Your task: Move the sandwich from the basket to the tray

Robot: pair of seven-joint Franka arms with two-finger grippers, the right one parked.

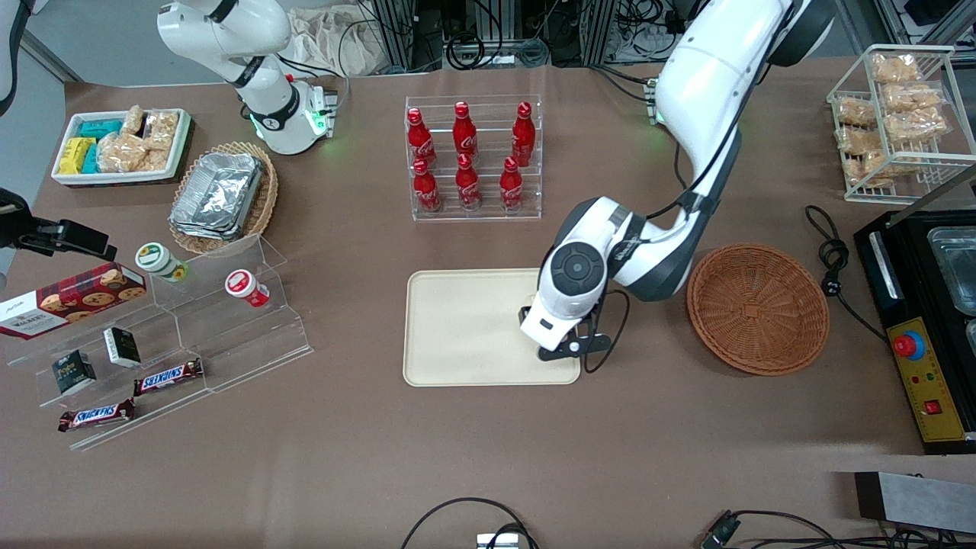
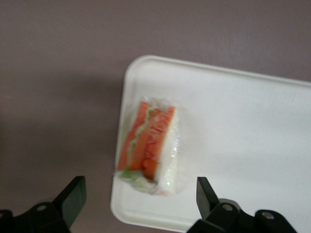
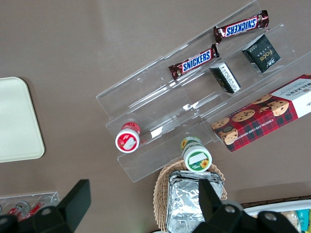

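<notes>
The sandwich (image 2: 150, 145), a wrapped wedge of pale bread with orange-red and green filling, lies on the cream tray (image 2: 243, 136) near one of its rounded corners. My gripper (image 2: 140, 188) hangs just above it, open, the fingers standing wide on either side of the wedge and holding nothing. In the front view the gripper (image 1: 560, 343) hovers over the tray (image 1: 465, 328) at the edge nearest the basket, and the arm's hand hides the sandwich. The reddish-brown wicker basket (image 1: 757, 307) beside the tray holds nothing.
A clear rack of red cola bottles (image 1: 474, 160) stands farther from the front camera than the tray. A stepped acrylic shelf (image 1: 191, 335) with snacks lies toward the parked arm's end. A black appliance (image 1: 926, 328) and a power cable (image 1: 835, 259) sit beside the basket.
</notes>
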